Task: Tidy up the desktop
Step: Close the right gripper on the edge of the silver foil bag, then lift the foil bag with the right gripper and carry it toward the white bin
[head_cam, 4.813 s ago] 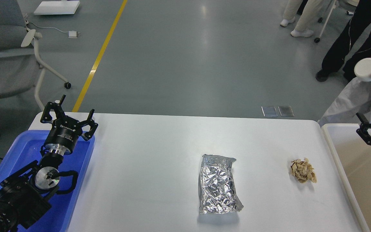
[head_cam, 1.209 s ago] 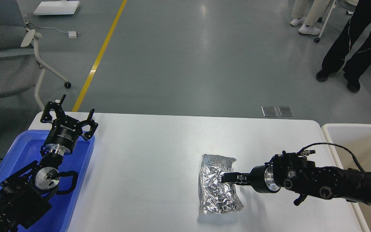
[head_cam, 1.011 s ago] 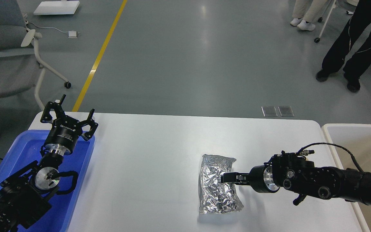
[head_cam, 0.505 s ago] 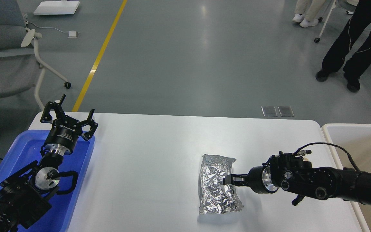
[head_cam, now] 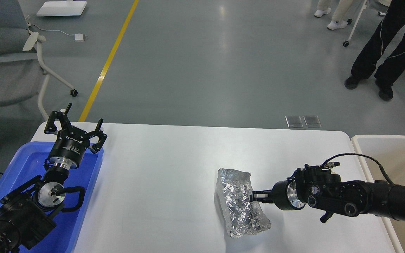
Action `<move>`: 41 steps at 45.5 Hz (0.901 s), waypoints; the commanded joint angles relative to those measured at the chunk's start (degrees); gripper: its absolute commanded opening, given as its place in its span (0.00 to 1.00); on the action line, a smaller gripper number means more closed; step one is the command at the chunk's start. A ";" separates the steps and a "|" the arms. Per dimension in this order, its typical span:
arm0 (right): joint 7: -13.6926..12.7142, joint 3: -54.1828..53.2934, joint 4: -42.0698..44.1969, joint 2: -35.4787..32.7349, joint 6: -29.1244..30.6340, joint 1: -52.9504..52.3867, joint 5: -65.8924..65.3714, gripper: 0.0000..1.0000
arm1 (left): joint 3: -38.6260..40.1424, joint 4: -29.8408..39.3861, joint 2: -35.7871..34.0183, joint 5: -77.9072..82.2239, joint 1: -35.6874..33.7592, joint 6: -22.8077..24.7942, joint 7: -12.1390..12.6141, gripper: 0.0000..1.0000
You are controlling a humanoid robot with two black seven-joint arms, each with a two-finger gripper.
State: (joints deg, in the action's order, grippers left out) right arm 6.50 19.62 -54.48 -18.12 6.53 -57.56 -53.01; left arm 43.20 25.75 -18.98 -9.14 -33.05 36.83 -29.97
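Crinkled foil packet on the desktop, right hand clenched on its edge; left hand spread wide.

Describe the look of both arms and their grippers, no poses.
Both arms are black and built of thick round segments. The left gripper has spindly black linkage fingers on a black cylinder with white lettering, above a silver ring; a black cable loops beside a silver disc lower down. The right gripper has thin black fingers on a silver-faced round wrist; a black cable with a silver connector arcs over the arm.
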 commanded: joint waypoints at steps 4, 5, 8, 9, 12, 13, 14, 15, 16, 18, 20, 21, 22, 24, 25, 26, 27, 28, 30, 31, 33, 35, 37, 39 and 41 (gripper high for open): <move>0.00 0.24 0.08 -0.16 0.06 -0.28 -0.07 0.00 | 0.04 0.00 0.00 0.00 0.00 0.00 0.00 1.00; 0.00 0.24 0.08 -0.25 0.06 -0.28 -0.07 0.00 | 0.04 0.00 0.00 0.00 0.00 0.00 0.00 1.00; 0.00 0.16 0.25 -0.33 0.06 -0.36 -0.07 0.00 | 0.04 0.00 0.00 0.00 0.00 0.00 0.00 1.00; 0.00 0.15 0.25 -0.51 0.06 -0.36 -0.07 0.00 | 0.04 0.00 0.00 0.00 0.00 0.00 0.00 1.00; 0.00 0.07 0.17 -1.12 -0.03 -0.97 0.10 0.00 | 0.04 0.00 0.00 0.00 0.00 0.00 0.00 1.00; 0.00 0.07 0.08 -1.39 0.06 -1.24 0.10 0.00 | -0.05 0.00 0.00 0.00 0.00 0.00 0.00 1.00; 0.00 -0.02 -0.01 -1.65 0.06 -1.59 0.19 0.00 | 0.04 0.00 0.00 0.00 0.00 0.00 0.00 1.00; 0.00 -0.02 -0.10 -1.91 0.06 -1.85 0.19 0.00 | 0.04 0.00 0.00 0.00 0.00 0.00 0.00 1.00; 0.09 -0.46 -0.27 -2.44 0.06 -2.12 0.28 0.00 | 0.04 0.00 0.00 0.00 0.00 0.00 0.00 1.00; 0.09 -1.07 -0.71 -3.67 0.06 -2.65 0.45 0.00 | 0.04 0.00 0.00 0.00 0.00 0.00 0.00 1.00; 0.09 -1.69 -1.41 -4.99 0.06 -3.35 0.72 0.00 | 0.04 0.00 0.00 0.00 0.00 0.00 0.00 1.00; 0.09 -2.13 -1.85 -5.60 0.14 -3.70 0.80 0.00 | -0.05 0.00 0.00 0.00 0.00 0.00 0.00 1.00; 0.09 -2.83 -2.55 -6.30 0.32 -4.14 0.89 0.00 | 0.04 0.00 0.00 0.00 0.00 0.00 0.00 1.00; 0.00 -4.06 -3.96 -7.80 0.58 -5.10 0.98 0.00 | 0.04 0.00 0.00 0.00 0.00 0.00 0.00 1.00; 0.00 -4.59 -4.75 -8.59 0.76 -5.54 1.07 0.00 | 0.04 0.00 0.00 0.00 0.00 0.00 0.00 1.00; 0.00 -5.11 -5.54 -9.47 0.85 -5.98 1.07 0.00 | 0.04 0.00 0.00 0.00 0.00 0.00 0.00 1.00; 0.00 -5.47 -6.33 -10.35 1.02 -6.51 1.07 0.00 | -0.05 0.00 0.00 0.00 0.00 0.00 0.00 1.00; 0.00 -5.73 -7.03 -11.22 1.28 -7.21 1.16 0.00 | 0.04 0.00 0.00 0.00 0.00 0.00 0.00 1.00; 0.00 -6.17 -8.35 -12.90 1.99 -8.53 1.24 0.00 | -0.05 0.00 0.00 0.00 0.00 0.00 0.00 1.00; 0.00 -6.43 -8.88 -13.69 2.51 -9.23 1.33 0.00 | -0.05 0.00 0.00 0.00 0.00 0.00 0.00 1.00; -0.09 -7.23 -9.94 -15.44 3.92 -10.64 2.03 0.00 | -0.05 0.00 0.00 0.00 0.00 0.00 0.00 1.00; -0.17 -8.02 -10.82 -17.29 5.67 -11.78 3.61 0.00 | -0.05 0.00 0.00 0.00 0.00 0.00 0.00 1.00; -0.17 -8.98 -11.35 -19.22 7.61 -12.93 5.37 0.00 | 0.04 0.00 0.00 0.00 0.00 0.00 0.00 1.00; -0.17 -10.21 -11.79 -21.07 9.80 -14.16 6.78 0.00 | -0.05 0.00 0.00 0.00 0.00 0.00 0.00 1.00; -0.26 -11.35 -11.87 -22.74 12.00 -15.21 7.48 0.00 | 0.04 0.00 0.00 0.00 0.00 0.00 0.00 1.00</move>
State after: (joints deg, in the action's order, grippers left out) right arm 6.41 13.01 -62.72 -32.14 11.03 -67.01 -49.93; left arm 43.19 25.76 -18.99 -9.15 -33.04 36.83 -29.98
